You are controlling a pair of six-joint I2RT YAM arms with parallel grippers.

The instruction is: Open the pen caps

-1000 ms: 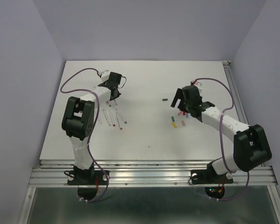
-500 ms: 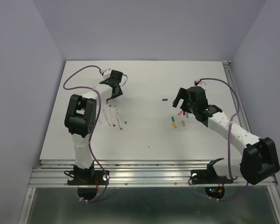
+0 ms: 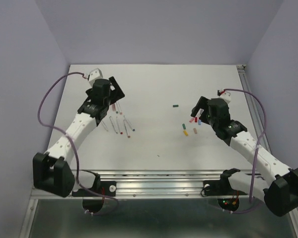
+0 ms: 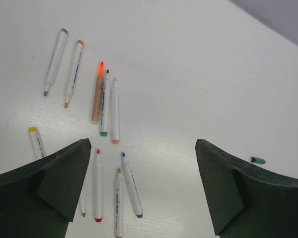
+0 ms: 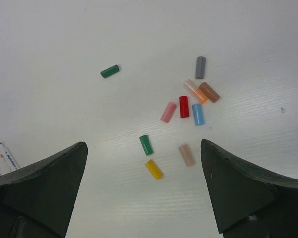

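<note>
Several loose pen caps (image 5: 184, 106) in red, pink, blue, orange, brown, grey, tan, green and yellow lie on the white table (image 5: 64, 39). A dark green cap (image 5: 110, 71) lies apart at the left. My right gripper (image 5: 143, 144) hangs open above the caps (image 3: 192, 124), holding nothing. Several white pens (image 4: 115, 111) with bare coloured tips lie side by side at the left. Open and empty, my left gripper (image 4: 141, 144) hovers over the pens (image 3: 120, 124). In the top view the left gripper (image 3: 115, 94) is at the rear left and the right gripper (image 3: 199, 110) at the right.
The lone green cap (image 3: 175, 105) lies between the two groups. A metal rail (image 3: 164, 181) runs along the table's near edge, with both arm bases there. Purple cables loop off each arm. Walls close in the back and sides.
The left jaws have opened wide and both arms have dropped their elbows outward and low. The right gripper has shifted slightly right and nearer, still open.
</note>
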